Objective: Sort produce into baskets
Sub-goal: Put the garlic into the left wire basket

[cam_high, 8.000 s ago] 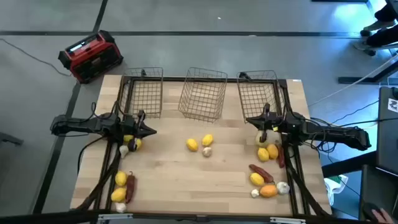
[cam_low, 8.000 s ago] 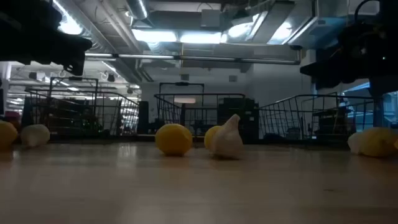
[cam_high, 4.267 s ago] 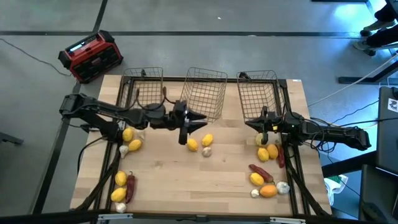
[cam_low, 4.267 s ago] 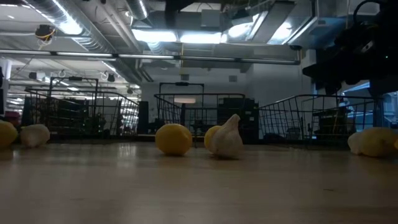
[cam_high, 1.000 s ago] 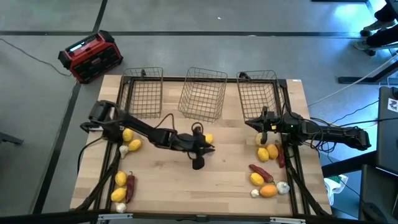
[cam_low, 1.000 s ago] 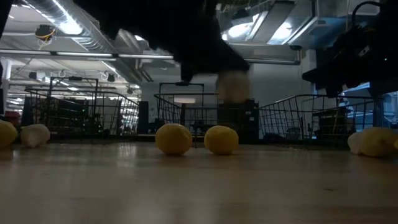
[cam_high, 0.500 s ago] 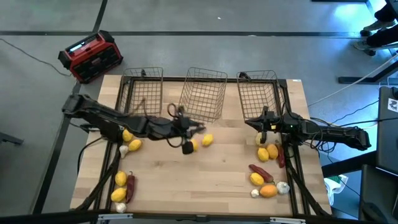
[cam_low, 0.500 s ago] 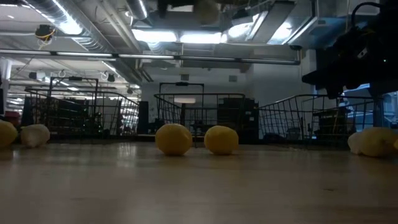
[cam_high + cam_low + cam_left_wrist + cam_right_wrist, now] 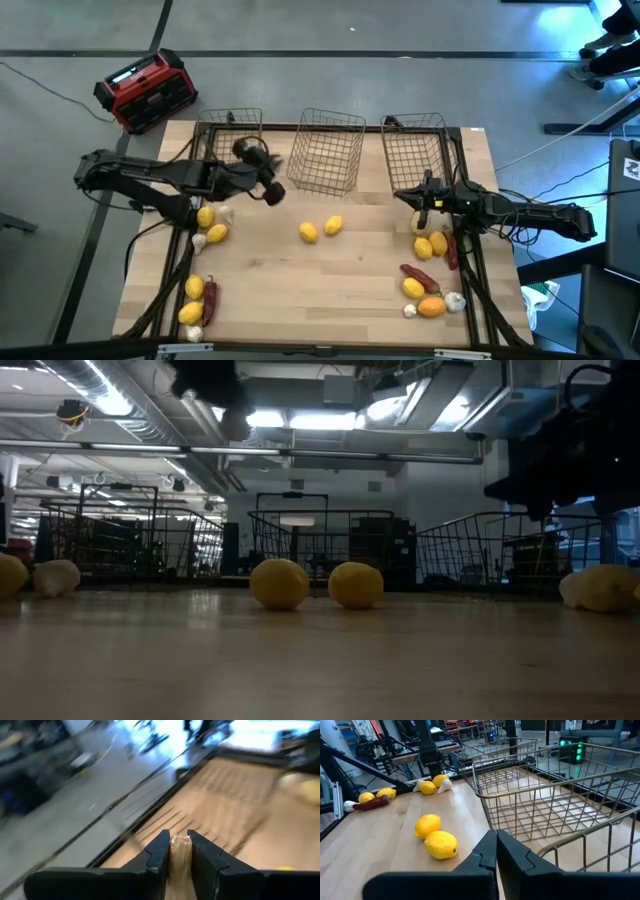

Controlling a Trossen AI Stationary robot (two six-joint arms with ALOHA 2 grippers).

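Note:
My left gripper (image 9: 274, 192) hangs over the table just in front of the left basket (image 9: 228, 150), shut on a small white bulb (image 9: 179, 854). The middle basket (image 9: 328, 152) and the right basket (image 9: 415, 150) stand along the far edge. Two yellow lemons (image 9: 309, 232) (image 9: 333, 225) lie on the table's middle and also show in the low view (image 9: 279, 582). My right gripper (image 9: 415, 197) waits shut beside the right basket, with nothing in it (image 9: 496, 837). My left gripper pinches the white bulb (image 9: 179, 851) between its two fingers (image 9: 157, 851), one on each side of it. The bulb's pale top shows between the fingertips. It is lifted clear of the table.
A red-and-black box (image 9: 146, 90) sits on the floor beyond the far left corner. More produce lies by the left edge (image 9: 212, 226), at the near left (image 9: 197, 300) and in a cluster at the near right (image 9: 430, 282). The wood around the two middle lemons is bare.
My left gripper has risen from the table's middle with the white bulb, gone toward the left and far side to the left basket, and tipped up from pointing steeply down toward level. The bulb is lifted clear; the two lemons stay put.

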